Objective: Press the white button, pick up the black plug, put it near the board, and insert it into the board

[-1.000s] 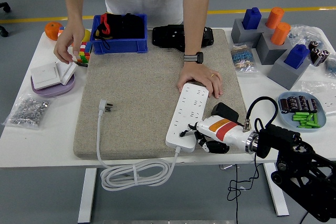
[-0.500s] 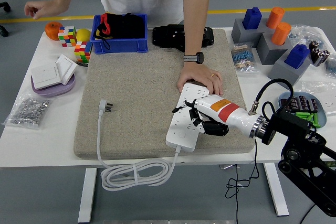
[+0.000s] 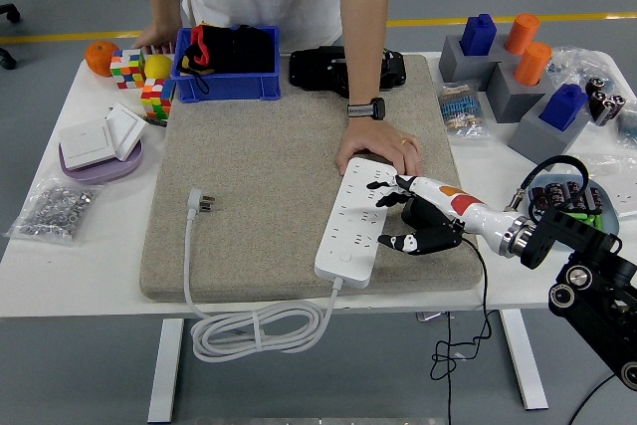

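One hand at work: right hand (image 3: 418, 218) now over the right edge of the power strip (image 3: 356, 218), shifted up the strip's length from 1 s ago, when it sat low by the strip's near end. Fingers (image 3: 383, 185) spread open, index stretched onto the strip's far-middle sockets, holding nothing. Reads as moving away from the white button; press not confirmed, button itself too small to tell. Left hand out of view.

Black plug (image 3: 442, 212) prob. the dark block under the hand, just right of the strip; mostly hidden, so not certain. Not picked up yet.

Nearest: white cable (image 3: 249, 330) coiled off the counter (image 3: 80, 256) edge, near-left of the strip. White plug (image 3: 198, 203) on the grey mat (image 3: 269, 146), left of the strip.

Person's hand (image 3: 379, 149) flat on the strip's far end, touching it, close to the robot's index; likely in the way if the hand goes further up.

Farther: blue bin (image 3: 227, 77) and black box (image 3: 343, 69), beyond the strip. Switch plates (image 3: 100, 141) far left of it, battery tray (image 3: 557, 201) right.
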